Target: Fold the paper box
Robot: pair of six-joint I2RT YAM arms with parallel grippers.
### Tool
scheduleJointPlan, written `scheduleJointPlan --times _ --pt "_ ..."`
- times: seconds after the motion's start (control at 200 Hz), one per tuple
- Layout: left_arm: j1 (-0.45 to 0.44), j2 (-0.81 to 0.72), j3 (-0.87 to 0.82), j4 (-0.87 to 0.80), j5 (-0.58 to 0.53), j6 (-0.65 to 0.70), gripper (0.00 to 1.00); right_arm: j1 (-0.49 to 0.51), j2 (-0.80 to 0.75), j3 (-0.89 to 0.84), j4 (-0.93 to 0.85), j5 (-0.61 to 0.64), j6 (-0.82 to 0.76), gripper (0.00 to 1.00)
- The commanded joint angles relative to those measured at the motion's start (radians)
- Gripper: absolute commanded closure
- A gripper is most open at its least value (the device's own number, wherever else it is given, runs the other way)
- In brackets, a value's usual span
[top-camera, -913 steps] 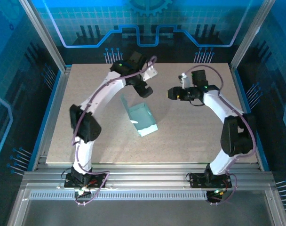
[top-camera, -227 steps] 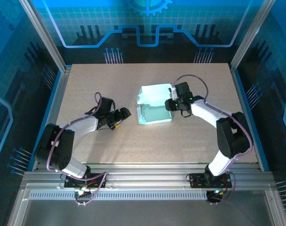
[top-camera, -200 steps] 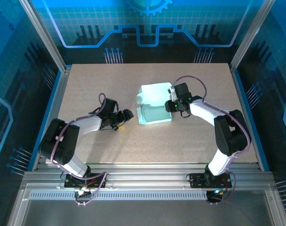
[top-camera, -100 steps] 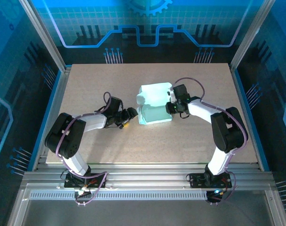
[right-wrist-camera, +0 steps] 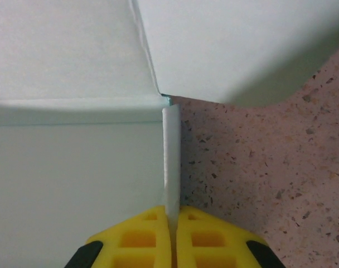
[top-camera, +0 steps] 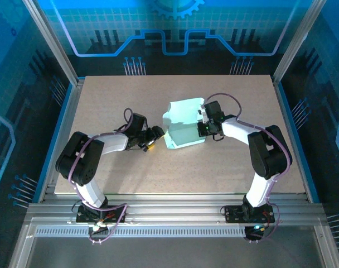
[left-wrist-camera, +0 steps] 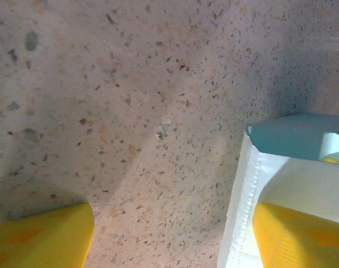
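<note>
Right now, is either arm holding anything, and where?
The right gripper pinches the paper box by a thin side-wall edge; the left gripper is open, holding nothing.

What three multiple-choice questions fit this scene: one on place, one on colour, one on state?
1. Where does the paper box lie?
A. At the table's far left corner
B. Between the two grippers
C. On the rail by the arm bases

2. What colour are the fingers of the right gripper?
A. Red
B. Green
C. Yellow

3. How does the right gripper stand?
A. Shut on a wall of the box
B. Wide open above the box
C. Shut on nothing, off the box

1 B: the left gripper flanks one side, the right the other.
2 C: the wrist view shows yellow.
3 A: they pinch a thin card edge.
</note>
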Motion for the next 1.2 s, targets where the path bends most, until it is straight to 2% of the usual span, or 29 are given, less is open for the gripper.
scheduleJointPlan --times 0.0,0.12,0.245,0.3,0.42,0.535,0.64,0.705,0.805,0.86,1.026,1.191 --pt "-0.065 0.062 0.022 0.157 0.057 0.018 0.24 -0.02 -0.042 -0.025 0.018 -0.024 0.021 0.94" --pt "-0.081 0.07 0.023 0.218 0.073 -0.007 0.26 -0.035 -0.057 -0.033 0.019 -0.068 0.067 0.94" --pt "-0.097 0.091 0.028 0.294 0.101 -0.066 0.37 -0.036 -0.06 -0.038 0.021 -0.085 0.1 0.94" --pt "-0.1 0.103 0.033 0.322 0.116 -0.093 0.39 -0.035 -0.06 -0.04 0.024 -0.088 0.109 0.94" --pt "-0.115 0.115 0.056 0.328 0.126 -0.118 0.47 -0.032 -0.054 -0.042 0.023 -0.079 0.12 0.94" --pt "-0.124 0.118 0.069 0.312 0.119 -0.126 0.5 -0.026 -0.056 -0.046 0.021 -0.055 0.137 0.94" --pt "-0.127 0.118 0.071 0.283 0.106 -0.123 0.59 -0.018 -0.062 -0.053 0.024 -0.043 0.149 0.94" --pt "-0.127 0.116 0.067 0.279 0.104 -0.118 0.58 -0.013 -0.061 -0.052 0.017 -0.03 0.149 0.94" --pt "-0.125 0.089 0.022 0.343 0.087 -0.111 0.38 -0.013 -0.052 -0.05 0.002 -0.011 0.159 0.94" --pt "-0.125 0.066 -0.015 0.38 0.058 -0.104 0.33 -0.015 -0.047 -0.048 -0.006 -0.003 0.172 0.94" --pt "-0.123 -0.025 -0.135 0.467 -0.041 -0.103 0.34 -0.024 -0.049 -0.051 -0.019 0.026 0.219 0.94" --pt "-0.11 -0.047 -0.192 0.584 -0.043 -0.127 0.33 -0.024 -0.052 -0.047 -0.031 0.016 0.225 0.95"
